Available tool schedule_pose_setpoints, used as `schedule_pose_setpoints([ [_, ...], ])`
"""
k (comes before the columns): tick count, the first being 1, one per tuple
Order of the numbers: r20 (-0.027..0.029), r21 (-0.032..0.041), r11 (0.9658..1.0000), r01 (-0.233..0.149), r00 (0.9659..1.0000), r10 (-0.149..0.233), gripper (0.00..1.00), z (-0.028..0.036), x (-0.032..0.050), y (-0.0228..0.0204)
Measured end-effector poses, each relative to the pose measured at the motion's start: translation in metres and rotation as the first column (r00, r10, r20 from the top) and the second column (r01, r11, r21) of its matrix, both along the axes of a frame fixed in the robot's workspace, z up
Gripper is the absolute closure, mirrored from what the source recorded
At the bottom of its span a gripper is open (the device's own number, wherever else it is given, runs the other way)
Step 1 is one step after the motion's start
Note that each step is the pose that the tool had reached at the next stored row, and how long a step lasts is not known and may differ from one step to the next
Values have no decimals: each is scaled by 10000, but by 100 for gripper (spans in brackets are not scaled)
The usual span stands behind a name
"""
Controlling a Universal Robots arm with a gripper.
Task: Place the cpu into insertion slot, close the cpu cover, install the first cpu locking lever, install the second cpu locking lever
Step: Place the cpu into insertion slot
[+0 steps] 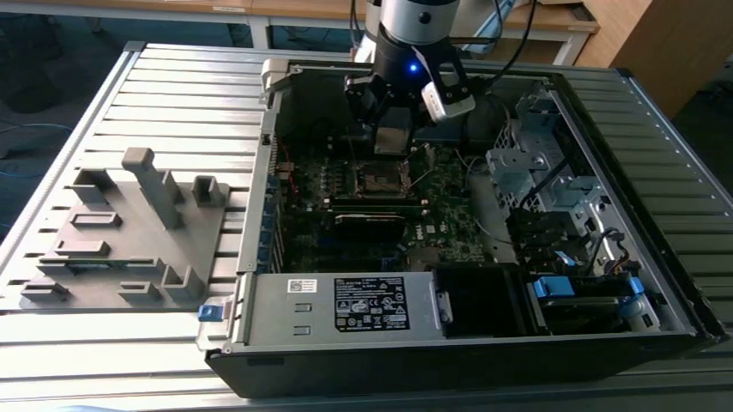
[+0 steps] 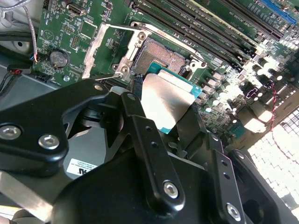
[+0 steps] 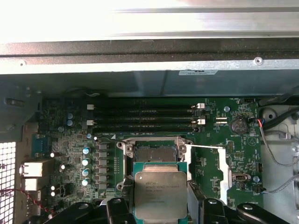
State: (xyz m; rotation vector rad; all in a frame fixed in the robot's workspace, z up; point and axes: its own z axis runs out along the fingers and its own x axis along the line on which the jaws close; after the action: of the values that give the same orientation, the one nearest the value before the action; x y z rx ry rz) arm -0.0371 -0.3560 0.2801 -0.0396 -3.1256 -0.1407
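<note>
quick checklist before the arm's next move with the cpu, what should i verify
1. Grip: the gripper is shut on the cpu, holding it by two opposite edges: ok.
2. The insertion slot is empty, nothing lying in it: ok.
3. The cpu cover is swung open, off the slot: ok.
4. Chip edges parallel to the slot's in the first wrist view: ok.
5. Chip centred over the slot: cannot tell.
6. Chip seated: not ok, it hangs apart from the slot.

Insertion slot [image 3: 155, 150] unobstructed; cpu cover [image 3: 226, 172] lies aside.
</note>
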Motion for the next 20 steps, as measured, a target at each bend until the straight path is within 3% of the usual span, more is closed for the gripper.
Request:
schedule_pose_setpoints([
  [20, 0, -3, 10000, 0, 10000, 0, 46, -43, -1, 0],
])
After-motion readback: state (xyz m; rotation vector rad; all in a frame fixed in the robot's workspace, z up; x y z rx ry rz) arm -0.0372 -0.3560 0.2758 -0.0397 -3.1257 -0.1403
